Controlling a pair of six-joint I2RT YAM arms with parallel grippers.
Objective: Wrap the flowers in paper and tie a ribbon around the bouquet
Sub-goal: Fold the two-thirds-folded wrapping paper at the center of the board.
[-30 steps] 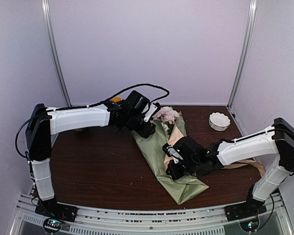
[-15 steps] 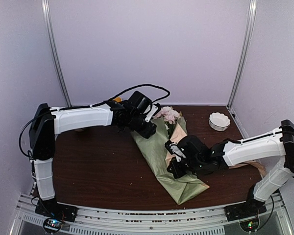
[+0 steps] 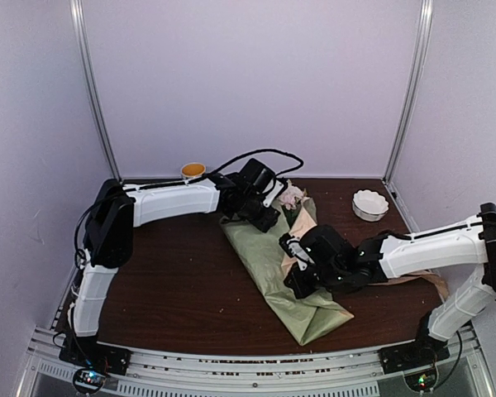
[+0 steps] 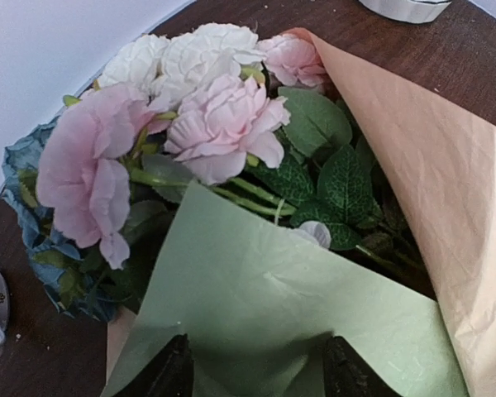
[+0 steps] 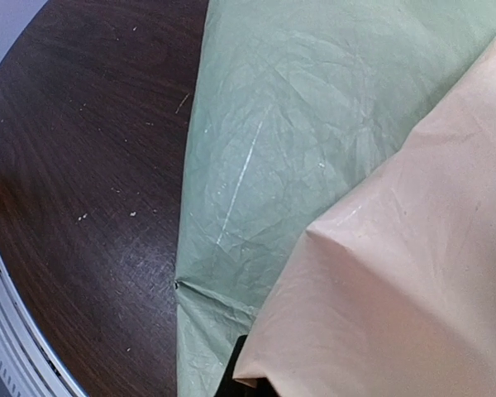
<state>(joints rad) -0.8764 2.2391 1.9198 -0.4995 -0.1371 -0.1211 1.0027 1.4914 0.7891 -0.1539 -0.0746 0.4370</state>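
The dark brown wooden table (image 3: 174, 281) carries the paper (image 3: 269, 265), a big crinkled sheet lying on a slant from the far middle toward the near edge. Its sage-green face is outward over most of its length. A kraft-tan flap of its other face is folded up along the right side.

The flowers (image 4: 207, 124) stick out of the paper's far, wide end, close to the back wall. Two large pink blooms sit in front and white ones behind. A blue bloom is low at the left, and dark green veined leaves are tucked against the tan flap. A green flap covers the stems, so they show only as a few thin lines just under the blooms.

The left gripper (image 4: 260, 376) reaches in from the left, just below the flower heads. Its two black fingertips (image 4: 175, 370) are spread apart, and both are down on the green flap.

The right gripper (image 3: 296, 279) lies low over the middle of the sheet. Its fingers are pressed together and almost hidden under the tan flap, whose lower corner they appear to pinch.

A small white scalloped bowl (image 3: 370, 204) stands at the far right of the table — well apart from the bundle. A small orange cup (image 3: 193, 169) stands by the back wall to the left.
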